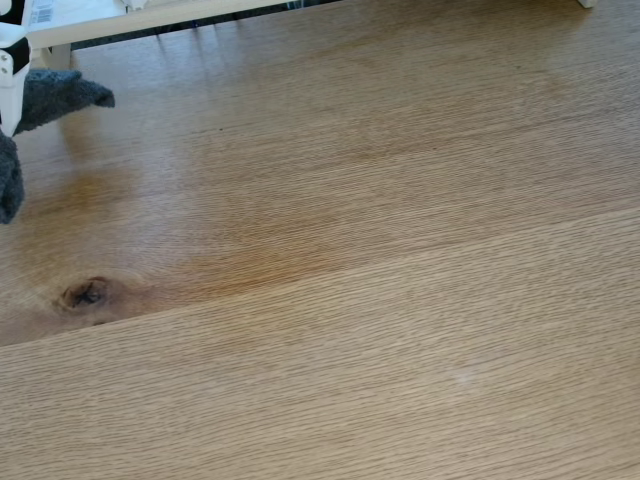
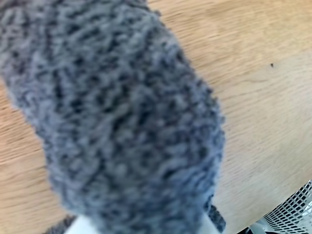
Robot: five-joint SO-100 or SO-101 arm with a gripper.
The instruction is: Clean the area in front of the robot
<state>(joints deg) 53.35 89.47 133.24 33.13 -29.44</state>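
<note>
The area is a broad light-brown oak tabletop (image 1: pixel 380 200) with a plank seam and a dark knot (image 1: pixel 85 293). The robot's white arm (image 1: pixel 10 70) pokes in at the far left edge of the fixed view. A grey knitted cloth (image 1: pixel 55 95) hangs around it, just over the table. In the wrist view the same cloth (image 2: pixel 122 122) drapes over my gripper (image 2: pixel 131 161) and hides both jaws. A sliver of white plastic (image 2: pixel 83 226) shows under it. The gripper looks shut on the cloth.
A white shelf board with a barcode label (image 1: pixel 90 15) runs along the top left of the fixed view. A faint pale smudge (image 1: pixel 462 377) marks the near plank. A white mesh object (image 2: pixel 292 209) sits at the wrist view's bottom right corner.
</note>
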